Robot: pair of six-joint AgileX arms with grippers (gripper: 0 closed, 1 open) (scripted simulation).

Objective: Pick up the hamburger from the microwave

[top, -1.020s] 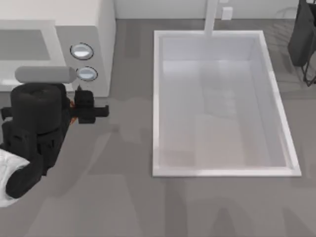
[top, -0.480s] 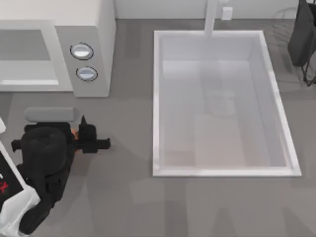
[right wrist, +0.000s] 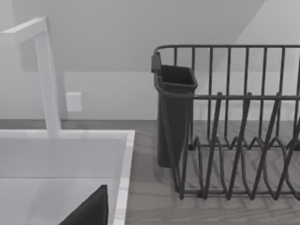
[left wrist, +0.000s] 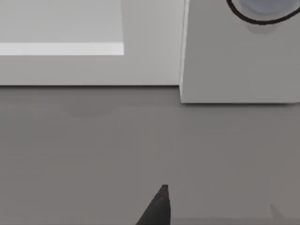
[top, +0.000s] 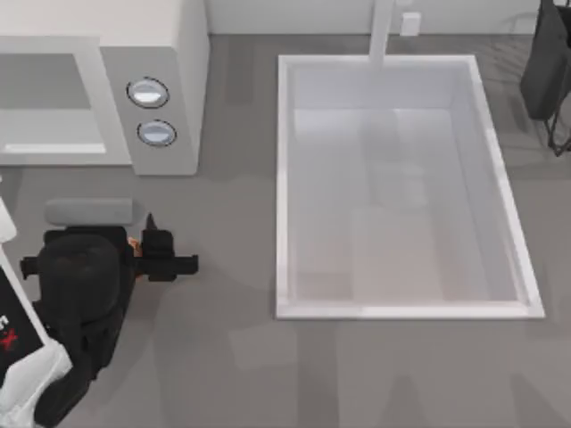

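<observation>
Now left hand (top: 143, 254) clasping hamburger (top: 134, 243), just in front of microwave (top: 169, 53), right arm parked far right

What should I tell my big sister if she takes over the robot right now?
Left gripper: in front of the microwave, out of its cavity, above the counter. A small orange bit, likely the hamburger, peeks out beside it, so it seems to be held, though the grip itself is hidden.
Right arm: parked at the far right by the dish rack, past the sink.
Done: the hamburger looks out of the microwave.
Left: check the grip, then lift clear.
</observation>
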